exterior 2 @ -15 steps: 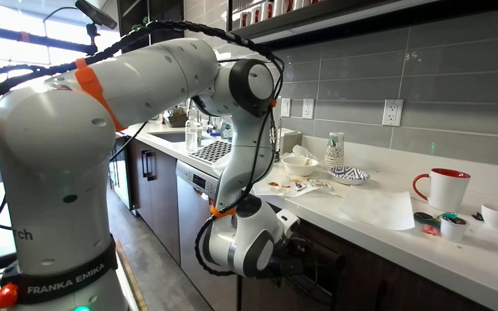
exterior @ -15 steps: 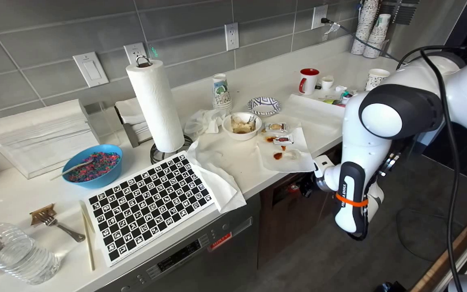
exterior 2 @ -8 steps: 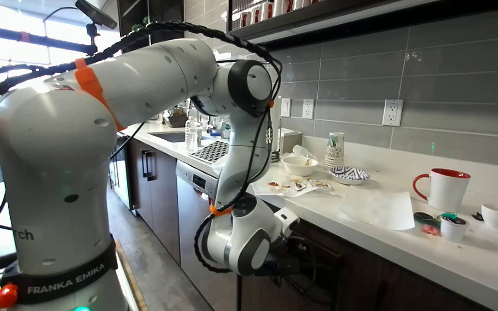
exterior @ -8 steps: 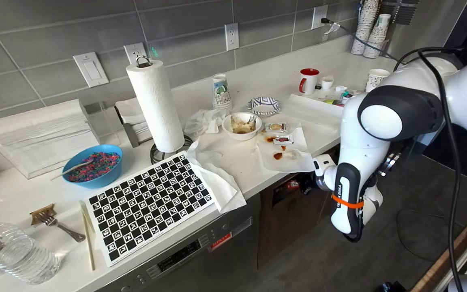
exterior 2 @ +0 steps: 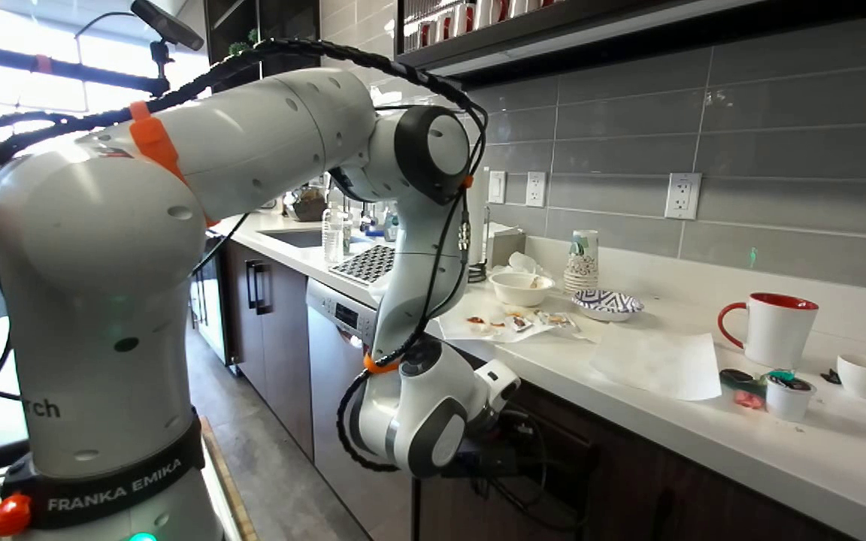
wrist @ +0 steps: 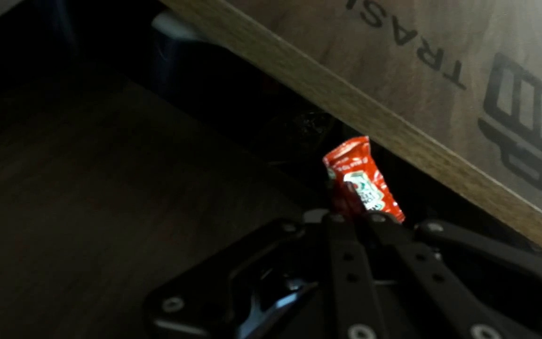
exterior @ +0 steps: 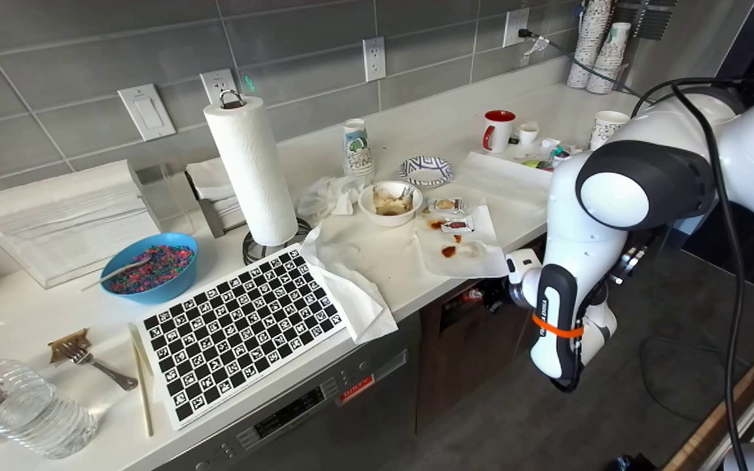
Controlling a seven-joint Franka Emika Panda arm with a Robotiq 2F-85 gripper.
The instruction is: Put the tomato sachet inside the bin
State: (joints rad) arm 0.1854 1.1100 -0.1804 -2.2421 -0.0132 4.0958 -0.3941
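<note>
The desk [exterior: 383,265] carries several containers; in both exterior views the arm [exterior 2: 275,139] extends down past its front edge; in the wrist view the bin [wrist: 327,87] presents a dark opening along a wooden edge, beside a panel [wrist: 445,108] with partly cropped trash lettering; the bin contents are too dark to identify. The gripper [wrist: 356,214] is positioned at this opening; its fingers are drawn together. On the desk, the clear bottle [exterior: 30,412] stands upright, fill level indeterminate; the blue bowl [exterior: 160,292] contains multicoloured granules [exterior: 171,265] and a pale utensil [exterior: 129,267]; the white bowl [exterior: 390,222] contains beige residue [exterior: 385,201]; the mug [exterior 2: 775,338] is white with a red interior; the small tub [exterior 2: 786,404] holds dark and green scraps [exterior 2: 790,383]. The tomato sachet [wrist: 370,188], red with a white label, is clamped between the gripper fingers and projects from their tips against the dark opening; whether it lies inside the bin cannot be determined.
</note>
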